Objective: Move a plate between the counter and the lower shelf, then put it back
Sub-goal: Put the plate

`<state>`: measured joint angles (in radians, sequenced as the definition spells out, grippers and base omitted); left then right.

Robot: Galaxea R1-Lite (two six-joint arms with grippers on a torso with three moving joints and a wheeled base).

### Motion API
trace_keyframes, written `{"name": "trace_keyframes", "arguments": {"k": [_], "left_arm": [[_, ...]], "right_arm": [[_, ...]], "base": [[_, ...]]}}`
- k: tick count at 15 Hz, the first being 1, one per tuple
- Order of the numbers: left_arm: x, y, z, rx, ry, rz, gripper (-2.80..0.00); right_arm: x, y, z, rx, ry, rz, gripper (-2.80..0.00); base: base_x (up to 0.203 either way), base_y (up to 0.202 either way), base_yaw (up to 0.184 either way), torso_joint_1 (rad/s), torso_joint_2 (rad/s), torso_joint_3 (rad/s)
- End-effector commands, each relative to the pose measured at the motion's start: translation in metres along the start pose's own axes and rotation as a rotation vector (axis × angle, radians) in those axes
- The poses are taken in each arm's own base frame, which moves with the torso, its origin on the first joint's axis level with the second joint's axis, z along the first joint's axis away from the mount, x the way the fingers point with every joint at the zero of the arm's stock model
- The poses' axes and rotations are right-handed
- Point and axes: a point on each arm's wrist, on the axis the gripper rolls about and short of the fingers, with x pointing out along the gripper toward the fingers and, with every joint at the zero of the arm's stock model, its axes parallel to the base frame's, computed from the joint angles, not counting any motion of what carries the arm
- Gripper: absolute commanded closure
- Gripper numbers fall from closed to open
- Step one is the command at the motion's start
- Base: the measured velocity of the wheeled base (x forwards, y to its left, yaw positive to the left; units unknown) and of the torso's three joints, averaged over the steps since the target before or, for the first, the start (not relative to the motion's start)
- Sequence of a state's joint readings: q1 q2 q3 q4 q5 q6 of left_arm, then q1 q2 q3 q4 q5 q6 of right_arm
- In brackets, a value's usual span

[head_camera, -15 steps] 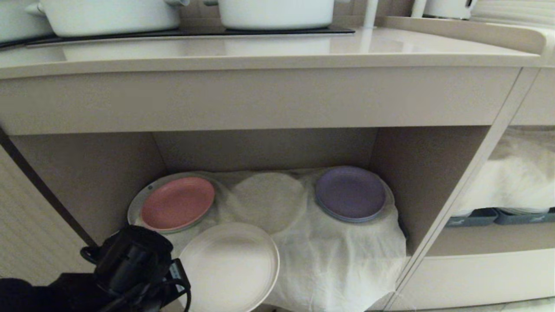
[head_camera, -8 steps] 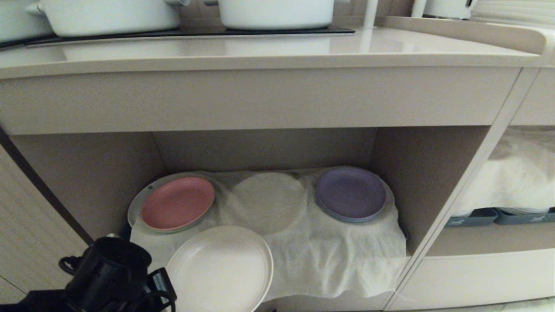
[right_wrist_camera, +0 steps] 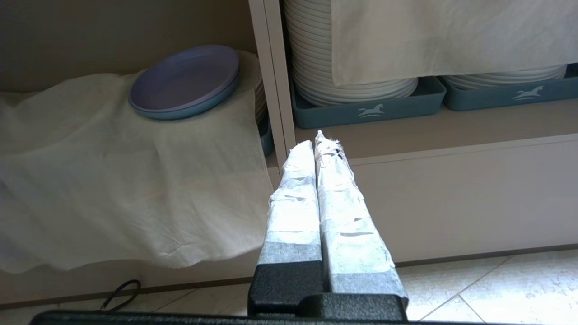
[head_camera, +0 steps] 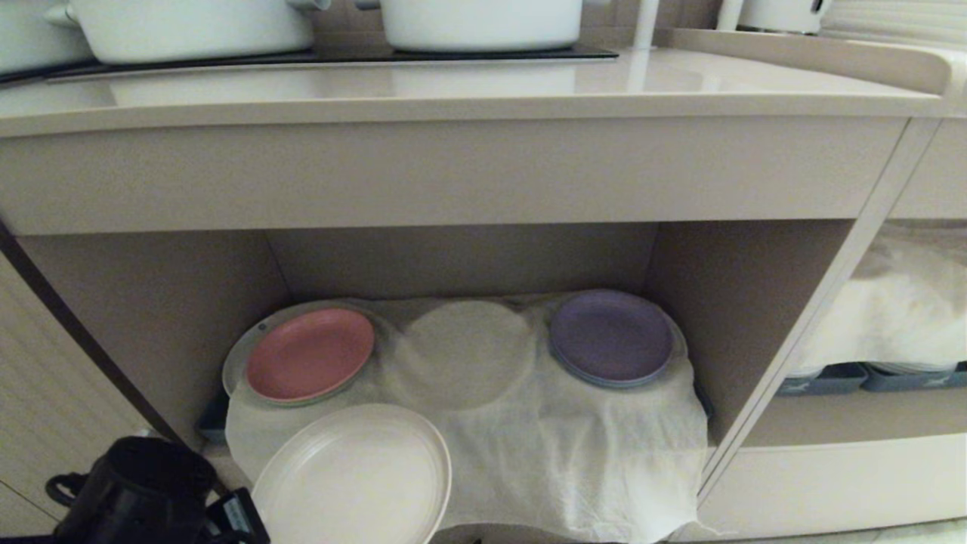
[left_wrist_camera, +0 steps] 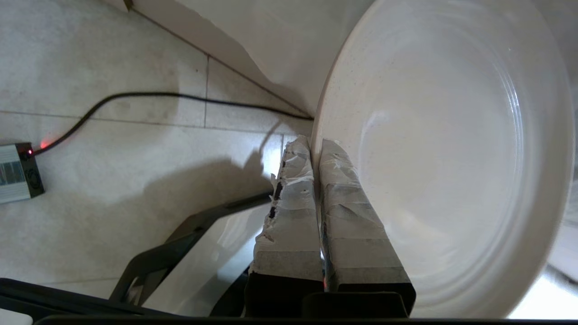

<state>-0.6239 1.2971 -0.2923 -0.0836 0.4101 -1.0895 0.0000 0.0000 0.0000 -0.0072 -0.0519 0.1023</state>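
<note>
The round cream-beige plate [head_camera: 353,476] has slid from the lower middle of the head frame toward the lower left corner over the last second, coming off the front of the wrinkled white cloth [head_camera: 574,446] that covers the beige-walled lower shelf [head_camera: 725,302]. The left gripper [left_wrist_camera: 314,149] pinches the plate's rim, its taped fingers [left_wrist_camera: 343,189] closed on it. The pink plate [head_camera: 310,353] and purple plate [head_camera: 610,337] have not moved. This looks like the withdrawal from the shelf; the lift to the long beige counter [head_camera: 453,94] is not yet done. The right gripper [right_wrist_camera: 319,146] hangs closed and empty by the cabinet divider.
</note>
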Motion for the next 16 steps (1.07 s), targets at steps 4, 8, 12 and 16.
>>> {"name": "trace_keyframes", "arguments": {"k": [4,8,12,16], "left_arm": [[-0.005,0.002,0.002,-0.018,-0.023,-0.02,0.0],[-0.009,0.006,0.002,-0.026,-0.031,-0.032,0.0],[-0.013,0.027,-0.006,-0.022,-0.034,-0.021,0.0],[-0.016,0.033,-0.008,-0.02,-0.04,-0.028,0.0]], "right_arm": [[0.0,0.0,0.0,0.0,0.0,0.0,0.0],[0.0,0.0,0.0,0.0,0.0,0.0,0.0],[0.0,0.0,0.0,0.0,-0.001,-0.002,0.0],[0.0,0.0,0.0,0.0,0.001,0.0,0.0]], "base": [[0.0,0.0,0.0,0.0,0.0,0.0],[0.0,0.0,0.0,0.0,0.0,0.0],[0.0,0.0,0.0,0.0,0.0,0.0],[0.0,0.0,0.0,0.0,0.0,0.0]]}}
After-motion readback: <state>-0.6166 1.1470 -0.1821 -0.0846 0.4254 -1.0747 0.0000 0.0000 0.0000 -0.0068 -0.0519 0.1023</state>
